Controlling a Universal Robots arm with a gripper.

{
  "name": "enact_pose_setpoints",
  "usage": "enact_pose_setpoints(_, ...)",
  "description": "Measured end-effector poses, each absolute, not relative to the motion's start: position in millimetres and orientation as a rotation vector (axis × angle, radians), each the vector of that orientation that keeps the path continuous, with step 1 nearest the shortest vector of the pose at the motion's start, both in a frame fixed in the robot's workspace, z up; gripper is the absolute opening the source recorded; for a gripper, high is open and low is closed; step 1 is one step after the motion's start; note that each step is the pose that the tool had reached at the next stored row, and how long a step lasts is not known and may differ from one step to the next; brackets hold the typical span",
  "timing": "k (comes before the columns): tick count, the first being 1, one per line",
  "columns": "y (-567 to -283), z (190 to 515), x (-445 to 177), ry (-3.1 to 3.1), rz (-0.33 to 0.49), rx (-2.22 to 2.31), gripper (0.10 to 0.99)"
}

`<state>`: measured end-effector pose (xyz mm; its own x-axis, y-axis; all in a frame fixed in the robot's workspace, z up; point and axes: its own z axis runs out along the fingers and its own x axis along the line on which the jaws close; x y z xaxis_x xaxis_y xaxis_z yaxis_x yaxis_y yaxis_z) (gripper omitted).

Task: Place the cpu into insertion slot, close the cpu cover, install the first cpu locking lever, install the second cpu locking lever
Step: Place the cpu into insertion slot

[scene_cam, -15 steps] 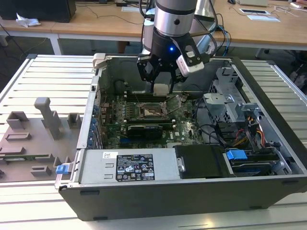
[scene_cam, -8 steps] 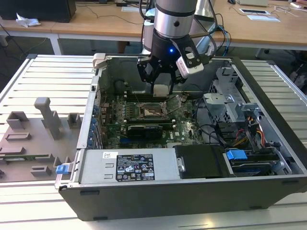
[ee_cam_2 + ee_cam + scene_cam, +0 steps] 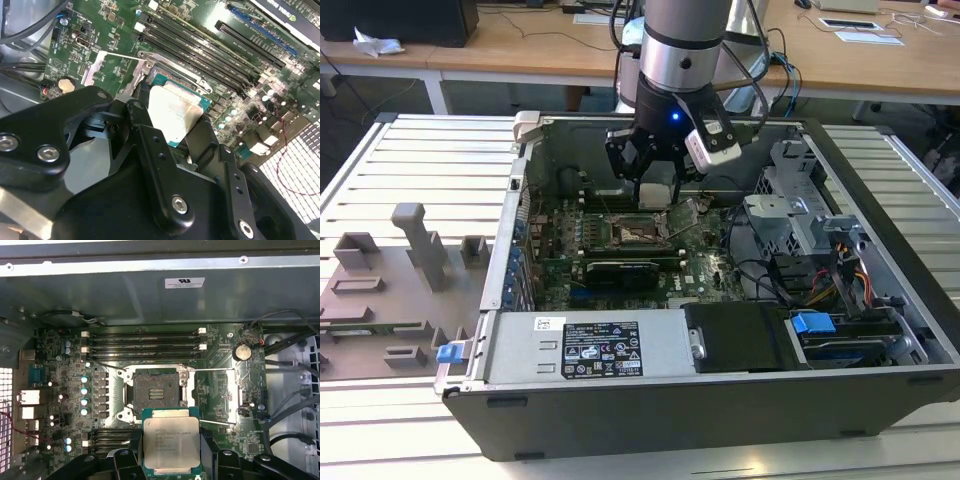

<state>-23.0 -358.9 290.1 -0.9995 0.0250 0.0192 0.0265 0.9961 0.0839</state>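
First wrist view: the cpu [image 3: 171, 444], a flat square chip with a dull silver top, is clamped between the black jaws, which grip it by two opposite edges. Close beside it on the green motherboard [image 3: 220, 350] lies the insertion slot [image 3: 156, 394], a dark square socket with a grey metal rim, bare and uncovered. The cpu cover [image 3: 215, 395], a thin metal frame with a square cut-out, is swung open beside the slot.

Seen in the exterior view, the jaws hang low inside an open computer case [image 3: 720, 400] that rests on a slatted desk [image 3: 420, 170]. They hover just above and slightly beyond the slot [image 3: 638, 232], and the cover [image 3: 685, 212] stands tilted to the exterior view's right of it.

Judging by this, the first step is in hand: the chip is carried but not yet seated, and the cover is not yet closed. Seating it appears to call for squaring the chip's edges to the socket rim and keeping it level, since the contacts underneath are likely delicate.

Seen in the second wrist view, the chip [image 3: 172, 112] floats above the board near the long black memory slots [image 3: 210, 47].
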Motion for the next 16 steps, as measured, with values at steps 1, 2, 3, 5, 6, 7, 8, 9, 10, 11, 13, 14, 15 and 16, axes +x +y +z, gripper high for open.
enact_pose_setpoints(1, -358.2, 288.9, -23.0, -3.121, -0.128, -0.040, 0.545)
enact_pose_setpoints(2, -357.1, 287.4, -22.9, -3.121, -0.122, -0.040, 0.545)
enact_pose_setpoints(3, -355.8, 286.3, -22.9, -3.121, -0.116, -0.040, 0.545)
enact_pose_setpoints(5, -351.4, 283.5, -22.9, -3.122, -0.105, -0.040, 0.545)
enact_pose_setpoints(6, -348.2, 281.7, -23.0, -3.122, -0.104, -0.040, 0.545)
enact_pose_setpoints(7, -342.5, 278.1, -22.9, -3.122, -0.101, -0.040, 0.545)
enact_pose_setpoints(8, -339.2, 275.9, -22.9, -3.122, -0.100, -0.040, 0.545)
enact_pose_setpoints(9, -336.0, 272.4, -22.9, -3.122, -0.098, -0.040, 0.545)
enact_pose_setpoints(10, -334.1, 269.5, -23.2, -3.122, -0.096, -0.040, 0.545)
enact_pose_setpoints(11, -332.2, 266.1, -24.0, -3.122, -0.095, -0.040, 0.545)
enact_pose_setpoints(13, -329.9, 260.9, -26.5, -3.122, -0.091, -0.040, 0.545)
enact_pose_setpoints(14, -328.9, 258.0, -27.8, -3.122, -0.090, -0.040, 0.545)
enact_pose_setpoints(15, -328.3, 256.5, -28.2, -3.122, -0.089, -0.040, 0.545)
enact_pose_setpoints(16, -327.6, 254.5, -28.4, -3.122, -0.088, -0.041, 0.545)
